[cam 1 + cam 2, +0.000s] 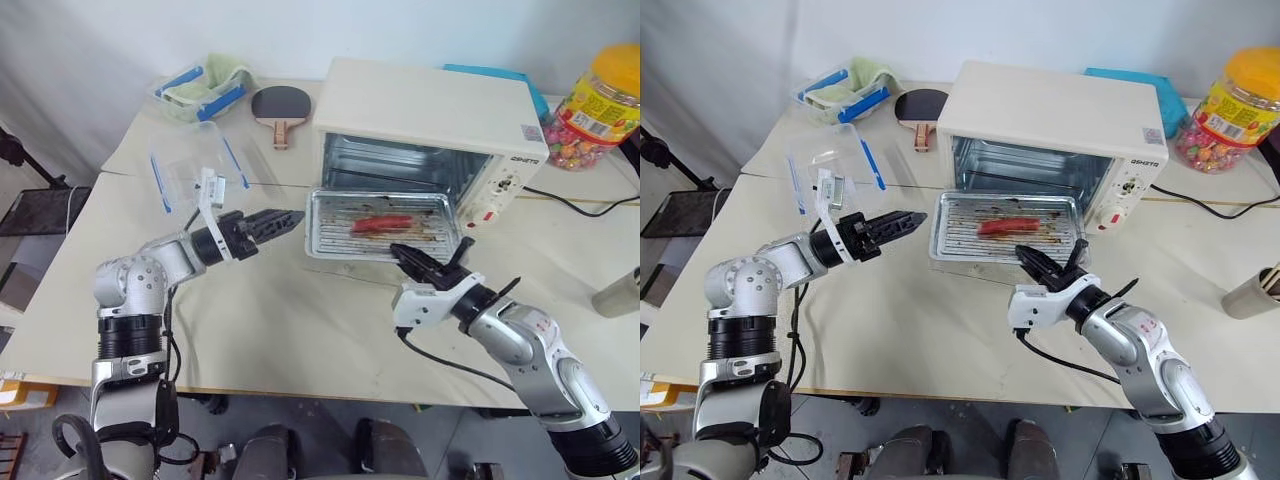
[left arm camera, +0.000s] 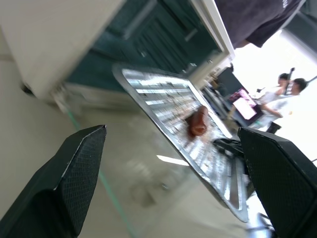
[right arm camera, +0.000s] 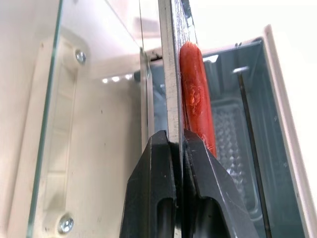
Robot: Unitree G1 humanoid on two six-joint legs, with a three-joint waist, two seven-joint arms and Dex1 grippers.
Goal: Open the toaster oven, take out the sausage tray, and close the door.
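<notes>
The sausage tray [image 1: 383, 227], thin, stiff, greasy and likely slippery, lies over the lowered door [image 3: 94, 124] before the toaster oven [image 1: 430, 125], its near rim pinched by the closed right end effector [image 1: 412, 258], while the left end effector [image 1: 283, 220] gapes empty beside its left edge.

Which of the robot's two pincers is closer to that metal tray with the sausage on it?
The right. The right pincer is shut on the sausage tray's near edge. The left pincer is open beside the tray's left end, not touching it.
</notes>
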